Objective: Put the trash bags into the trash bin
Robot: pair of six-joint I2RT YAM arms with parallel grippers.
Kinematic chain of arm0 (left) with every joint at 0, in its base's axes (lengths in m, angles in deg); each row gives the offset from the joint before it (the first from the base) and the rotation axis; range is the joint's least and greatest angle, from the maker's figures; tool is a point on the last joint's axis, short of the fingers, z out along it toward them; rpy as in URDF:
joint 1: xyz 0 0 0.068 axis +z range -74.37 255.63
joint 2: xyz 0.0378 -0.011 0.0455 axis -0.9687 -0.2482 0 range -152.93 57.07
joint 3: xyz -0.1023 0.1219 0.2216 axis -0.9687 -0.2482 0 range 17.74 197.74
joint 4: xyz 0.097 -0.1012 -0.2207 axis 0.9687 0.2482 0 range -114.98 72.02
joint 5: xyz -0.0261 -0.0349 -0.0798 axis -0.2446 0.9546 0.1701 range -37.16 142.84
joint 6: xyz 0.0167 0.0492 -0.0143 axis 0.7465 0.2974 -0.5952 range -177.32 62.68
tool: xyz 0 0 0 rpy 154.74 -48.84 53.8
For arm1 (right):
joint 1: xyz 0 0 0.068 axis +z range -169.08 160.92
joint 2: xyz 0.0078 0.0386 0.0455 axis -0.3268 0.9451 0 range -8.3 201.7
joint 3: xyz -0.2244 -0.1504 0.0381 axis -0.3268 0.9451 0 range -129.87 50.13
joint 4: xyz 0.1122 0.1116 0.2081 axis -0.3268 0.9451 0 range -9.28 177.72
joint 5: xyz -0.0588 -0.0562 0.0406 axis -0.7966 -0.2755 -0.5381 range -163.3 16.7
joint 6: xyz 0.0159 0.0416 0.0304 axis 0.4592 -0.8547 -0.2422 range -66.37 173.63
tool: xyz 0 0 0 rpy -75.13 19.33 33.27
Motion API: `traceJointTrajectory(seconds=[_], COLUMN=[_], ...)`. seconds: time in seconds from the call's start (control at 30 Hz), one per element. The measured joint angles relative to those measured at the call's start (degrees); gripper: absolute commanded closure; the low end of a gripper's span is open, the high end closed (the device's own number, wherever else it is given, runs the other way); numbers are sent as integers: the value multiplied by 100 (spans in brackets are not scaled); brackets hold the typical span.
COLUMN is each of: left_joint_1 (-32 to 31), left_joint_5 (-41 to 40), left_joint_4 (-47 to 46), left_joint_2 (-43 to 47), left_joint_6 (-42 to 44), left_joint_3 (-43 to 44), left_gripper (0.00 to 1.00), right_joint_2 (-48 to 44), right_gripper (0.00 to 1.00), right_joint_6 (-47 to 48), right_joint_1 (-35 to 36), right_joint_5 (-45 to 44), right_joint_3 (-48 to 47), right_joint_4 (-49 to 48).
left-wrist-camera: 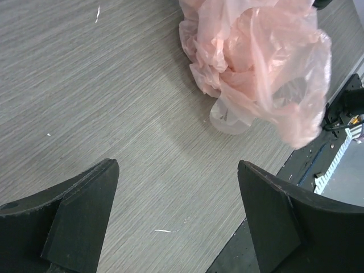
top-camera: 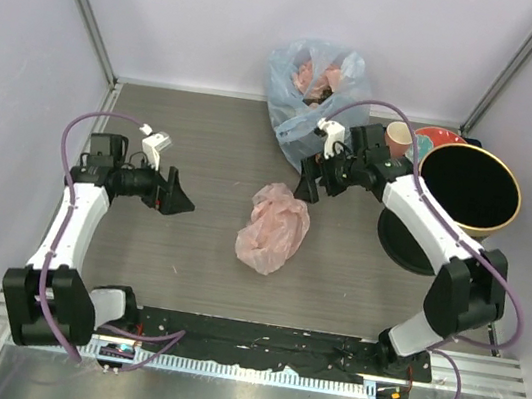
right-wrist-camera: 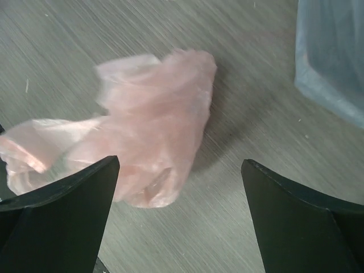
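The pale-pink trash bag [top-camera: 274, 227] lies crumpled on the table's middle. It also shows in the left wrist view [left-wrist-camera: 259, 62] and in the right wrist view [right-wrist-camera: 148, 122]. The round black trash bin [top-camera: 470, 188] with its gold hoop rim stands at the right, tilted. My left gripper [top-camera: 180, 196] is open and empty, to the left of the bag, its jaws wide apart in the left wrist view [left-wrist-camera: 179, 216]. My right gripper [top-camera: 309, 181] is open and empty, just above and behind the bag, and shows in the right wrist view [right-wrist-camera: 179, 216].
A bluish translucent bag [top-camera: 314, 91] with reddish contents stands at the back centre. A pink cup [top-camera: 398, 138] and a red plate [top-camera: 441, 138] sit behind the bin. A black round lid or base [top-camera: 402, 246] lies under the right arm. Metal frame posts flank the table.
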Motion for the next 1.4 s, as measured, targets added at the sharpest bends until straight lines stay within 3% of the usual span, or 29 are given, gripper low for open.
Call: traceJointTrajectory(seconds=[0.17, 0.3, 0.5, 0.63, 0.87, 1.07, 1.13, 1.17, 1.23, 1.27, 1.33, 1.4], left_joint_1=[-267, -1156, -2544, -3032, -3530, -3980, -4079, -4116, -4151, -4148, -4116, -4044], left_joint_5=[-57, -345, -686, -872, -1484, -1818, -1899, -1930, -1991, -2033, -2076, -2044], left_joint_4=[-157, -551, -1130, -1425, -1759, -2020, -2031, -2017, -1956, -1912, -1849, -1823], left_joint_2=[-645, -1156, -2159, -2562, -2879, -3587, -3866, -3982, -4122, -4142, -4122, -4041], left_joint_6=[-50, -203, -590, -946, -1364, -1486, -1543, -1587, -1663, -1661, -1696, -1738], left_joint_3=[15, 122, 813, 1071, 1486, 2052, 2151, 2177, 2201, 2201, 2201, 2199], left_gripper=[9, 9, 6, 8, 10, 19, 34, 53, 70, 91, 100, 100], right_joint_2=[-745, -1172, -898, -933, -1309, -1974, -1965, -1917, -1773, -1703, -1545, -1314], right_gripper=[3, 3, 3, 3, 3, 2, 1, 0, 0, 0, 1, 24], right_joint_6=[-31, -72, -267, -426, -608, -649, -643, -638, -643, -643, -640, -640], right_joint_1=[682, 1115, 295, -315, -350, -350, -319, -306, -188, -85, 76, 192], right_joint_5=[-538, -815, -850, -599, -96, 175, 271, 345, 420, 428, 426, 413], right_joint_3=[-260, 149, 745, 780, 846, 1255, 1335, 1366, 1403, 1416, 1425, 1425], right_joint_4=[323, 348, 621, 664, 1023, 1432, 1552, 1622, 1700, 1722, 1766, 1799])
